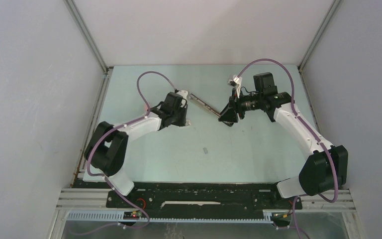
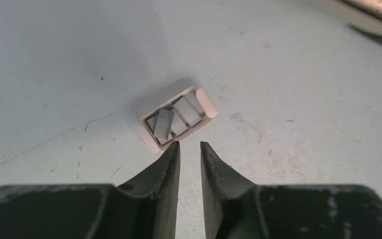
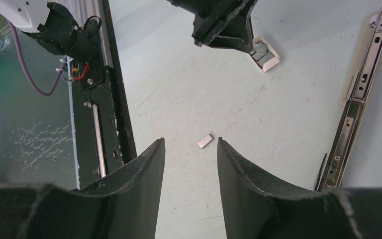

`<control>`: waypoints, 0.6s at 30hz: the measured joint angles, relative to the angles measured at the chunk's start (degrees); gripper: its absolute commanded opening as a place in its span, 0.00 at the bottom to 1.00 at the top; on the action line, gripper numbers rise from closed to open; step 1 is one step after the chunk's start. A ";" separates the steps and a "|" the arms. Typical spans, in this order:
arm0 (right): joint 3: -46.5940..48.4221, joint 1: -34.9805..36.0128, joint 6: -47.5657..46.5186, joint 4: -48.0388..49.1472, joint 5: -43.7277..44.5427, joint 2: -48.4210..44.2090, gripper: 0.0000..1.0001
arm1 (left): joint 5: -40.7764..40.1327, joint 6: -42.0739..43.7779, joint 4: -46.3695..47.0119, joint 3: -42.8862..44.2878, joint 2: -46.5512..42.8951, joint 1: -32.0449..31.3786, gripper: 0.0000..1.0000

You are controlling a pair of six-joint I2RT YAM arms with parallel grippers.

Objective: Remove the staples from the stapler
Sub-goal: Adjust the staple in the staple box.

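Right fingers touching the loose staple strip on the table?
Apart. Right wrist view: the staple strip lies between the right fingers with bare table showing on both sides.

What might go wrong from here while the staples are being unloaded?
The left tool hangs right at the small white box of staples; a nudge might slide or tip it. One loose staple strip lies flat on the table in front of the right tool; it looks thin and may be hard to pinch.
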 measured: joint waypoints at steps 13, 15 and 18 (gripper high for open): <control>0.00 0.00 0.00 0.00 0.00 0.15 0.51 | -4.46 3.45 -5.25 4.20 5.90 -0.59 0.25; 0.00 0.00 0.00 -0.02 -0.02 0.28 0.51 | -4.44 3.52 -5.29 4.57 6.19 -0.61 0.23; 0.00 0.00 0.00 -0.02 -0.02 0.44 0.51 | -4.44 3.72 -5.38 5.44 7.15 -0.70 0.21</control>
